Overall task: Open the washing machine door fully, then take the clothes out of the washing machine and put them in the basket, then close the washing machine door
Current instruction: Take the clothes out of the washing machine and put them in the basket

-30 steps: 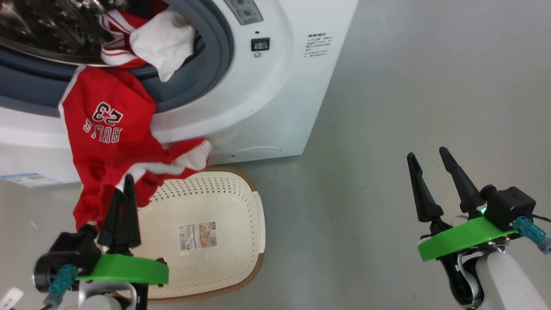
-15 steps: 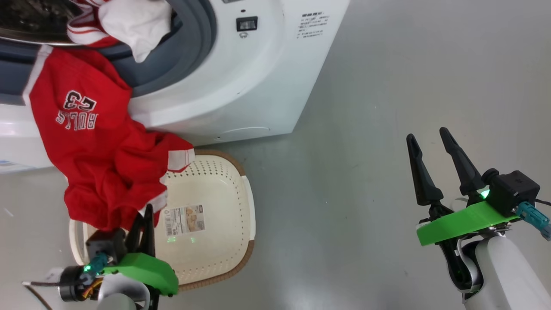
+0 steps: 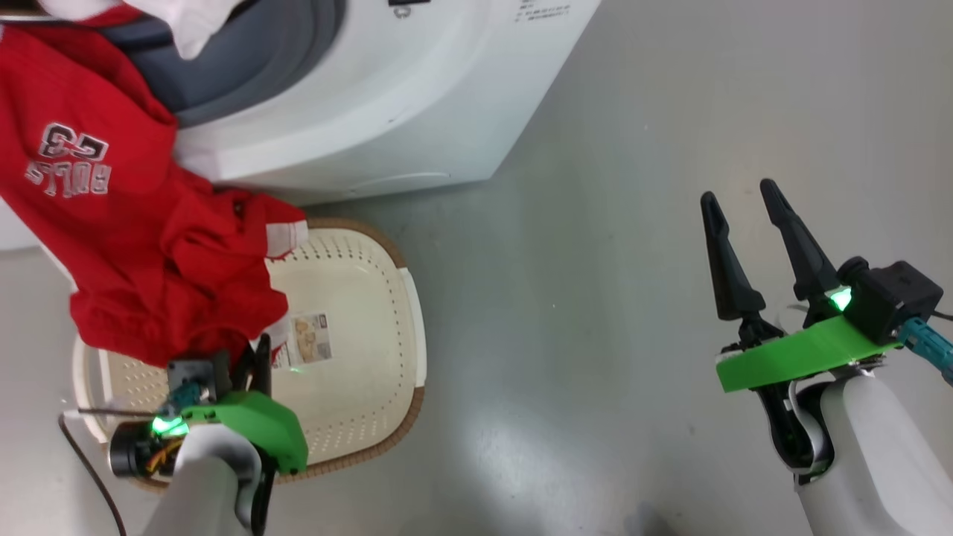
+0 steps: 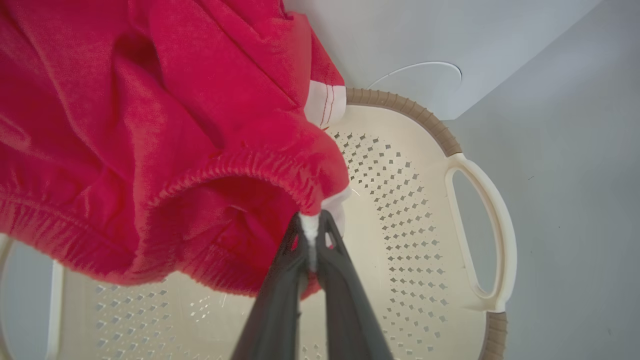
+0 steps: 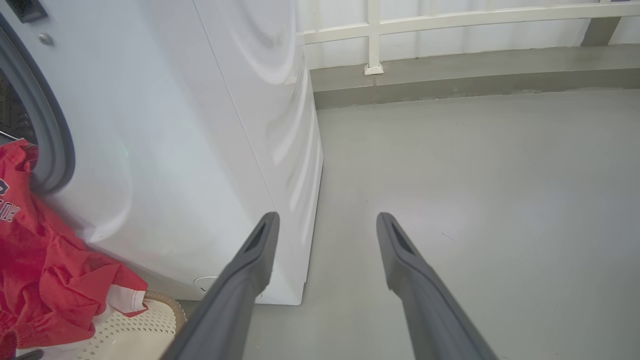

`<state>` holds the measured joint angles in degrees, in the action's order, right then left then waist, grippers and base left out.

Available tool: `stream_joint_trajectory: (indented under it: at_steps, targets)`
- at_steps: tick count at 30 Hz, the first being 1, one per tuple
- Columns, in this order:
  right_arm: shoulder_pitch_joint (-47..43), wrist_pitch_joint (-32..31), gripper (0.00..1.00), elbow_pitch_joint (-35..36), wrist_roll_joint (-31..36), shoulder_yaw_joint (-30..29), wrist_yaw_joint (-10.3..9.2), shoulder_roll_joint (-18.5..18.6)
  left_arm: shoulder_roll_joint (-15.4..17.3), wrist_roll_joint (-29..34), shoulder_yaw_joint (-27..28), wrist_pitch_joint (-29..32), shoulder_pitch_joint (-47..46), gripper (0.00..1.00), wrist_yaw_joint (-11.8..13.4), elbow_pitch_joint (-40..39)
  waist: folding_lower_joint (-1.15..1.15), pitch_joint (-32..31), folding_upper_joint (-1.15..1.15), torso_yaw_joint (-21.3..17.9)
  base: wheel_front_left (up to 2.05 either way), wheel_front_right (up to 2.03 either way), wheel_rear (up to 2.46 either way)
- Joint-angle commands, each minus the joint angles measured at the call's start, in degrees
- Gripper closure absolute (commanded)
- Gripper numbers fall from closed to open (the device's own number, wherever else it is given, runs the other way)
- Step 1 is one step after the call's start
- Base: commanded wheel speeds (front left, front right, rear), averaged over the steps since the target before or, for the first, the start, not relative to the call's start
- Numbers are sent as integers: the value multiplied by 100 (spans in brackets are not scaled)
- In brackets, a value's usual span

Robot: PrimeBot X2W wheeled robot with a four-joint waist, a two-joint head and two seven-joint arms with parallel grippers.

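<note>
Left arm: The pale forearm is seen rising from the lower left corner of the head view. The wrist is bent over the near left corner of the basket (image 3: 414,320), and the fingers are pointed toward the washing machine (image 3: 372,89).
Left gripper (image 4: 314,222): The two dark fingers are pressed together over the basket's perforated bottom, with a strip of white trim from the red garment (image 3: 134,246) pinched between their tips.
Red garment: It is draped from the drum opening, over the grey gasket (image 3: 253,67) and the machine's front lip, down to the basket's far left corner, where it is bunched in folds. A gathered elastic hem is shown in the left wrist view. Whether the cloth touches the basket's bottom cannot be told.
White cloth (image 3: 190,22): It is seen at the drum opening, resting on the gasket's edge above the red garment.
Basket: It is set on the grey floor (image 3: 595,298) just before the machine's lower front edge. The sticker (image 3: 309,339) on its inner bottom is partly covered by the garment.
Right arm: It is held off to the right, well apart from the basket, with the forearm rising from the lower right corner of the head view.
Right gripper (image 3: 737,192): The fingers are spread wide over the bare floor, with nothing held between them. In the right wrist view they are pointed past the machine's side panel.
</note>
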<state>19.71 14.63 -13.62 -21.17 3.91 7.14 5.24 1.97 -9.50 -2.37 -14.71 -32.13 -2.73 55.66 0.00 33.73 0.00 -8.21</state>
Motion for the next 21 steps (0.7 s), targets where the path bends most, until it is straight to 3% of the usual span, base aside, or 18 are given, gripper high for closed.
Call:
stream_joint_trajectory:
  at_steps: [1, 19, 20, 21]
  targets:
    - [24, 37, 0, 148, -1, 116, 35, 9, 119, 70, 119, -29, -24, 100, -55, 9, 0, 195, 0, -51, 0, 0, 0]
    - [334, 37, 0, 243, -7, 233, 35, -53, 529, 244, 105, -29, -1286, 100, -82, 1013, 0, 869, 0, -221, 0, 0, 0]
    - [341, 37, 0, 244, -8, 234, 35, -54, 538, 238, 112, -29, -1314, 91, -79, 1032, 0, 878, 0, -224, 0, 0, 0]
    - [348, 37, 0, 242, -8, 233, 35, -55, 546, 227, 123, -29, -1342, 75, -81, 1045, 0, 885, 0, -224, 0, 0, 0]
